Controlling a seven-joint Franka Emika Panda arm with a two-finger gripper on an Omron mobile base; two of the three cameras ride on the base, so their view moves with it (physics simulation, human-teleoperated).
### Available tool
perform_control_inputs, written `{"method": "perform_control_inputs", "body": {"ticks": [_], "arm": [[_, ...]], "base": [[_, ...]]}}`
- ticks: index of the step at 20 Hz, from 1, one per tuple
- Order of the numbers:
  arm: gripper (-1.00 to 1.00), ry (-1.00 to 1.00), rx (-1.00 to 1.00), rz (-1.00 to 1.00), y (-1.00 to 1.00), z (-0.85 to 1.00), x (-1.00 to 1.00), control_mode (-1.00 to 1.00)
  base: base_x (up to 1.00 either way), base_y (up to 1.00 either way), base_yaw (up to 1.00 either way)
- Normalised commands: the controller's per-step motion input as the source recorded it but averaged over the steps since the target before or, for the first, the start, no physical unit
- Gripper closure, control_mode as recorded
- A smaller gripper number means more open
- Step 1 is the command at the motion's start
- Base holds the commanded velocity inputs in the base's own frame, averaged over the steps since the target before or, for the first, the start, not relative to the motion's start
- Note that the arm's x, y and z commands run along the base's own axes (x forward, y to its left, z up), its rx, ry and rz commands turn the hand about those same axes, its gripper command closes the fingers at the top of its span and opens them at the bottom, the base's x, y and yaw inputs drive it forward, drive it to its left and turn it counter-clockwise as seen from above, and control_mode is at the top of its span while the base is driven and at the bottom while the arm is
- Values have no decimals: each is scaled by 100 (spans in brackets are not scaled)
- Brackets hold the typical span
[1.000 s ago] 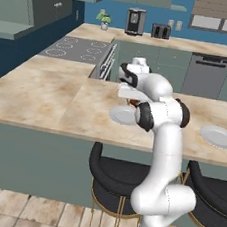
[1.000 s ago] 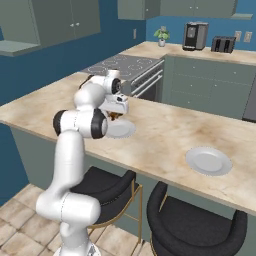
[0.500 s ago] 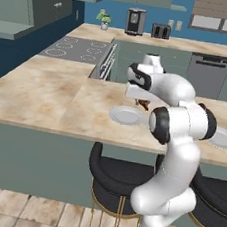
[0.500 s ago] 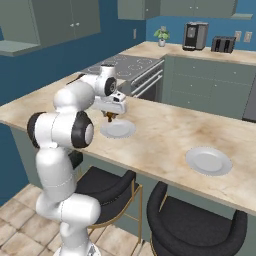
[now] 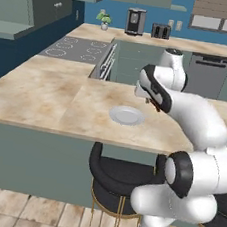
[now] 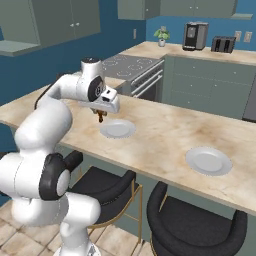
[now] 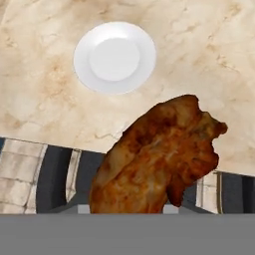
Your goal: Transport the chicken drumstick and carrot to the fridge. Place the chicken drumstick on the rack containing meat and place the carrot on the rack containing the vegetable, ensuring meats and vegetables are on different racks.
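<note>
Brown chicken drumstick (image 7: pixel 158 159) gripped in jaws, lifted off white plate (image 6: pixel 118 129), now held above marble surface (image 6: pixel 165 135) near its front edge. Arm swung higher than half a second ago. Plate now bare.

Beige marble counter (image 6: pixel 165 130): white plate (image 6: pixel 118 128) near centre, second white plate (image 6: pixel 208 160) at four o'clock.
</note>
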Motion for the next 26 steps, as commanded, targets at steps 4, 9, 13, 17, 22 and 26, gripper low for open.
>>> {"method": "perform_control_inputs", "body": {"ticks": [4,9,13,17,22,26], "arm": [[100,-27,0,5,1,50,-100,-100],[100,-46,0,4,0,52,-98,-100],[100,-38,0,0,0,63,-100,-100],[100,-14,3,0,0,71,-85,-100],[100,-20,0,0,0,57,-99,-100],[100,-15,0,0,0,59,-89,-100]], "base": [[0,0,0],[0,0,0],[0,0,0],[0,0,0],[0,0,0],[0,0,0]]}}
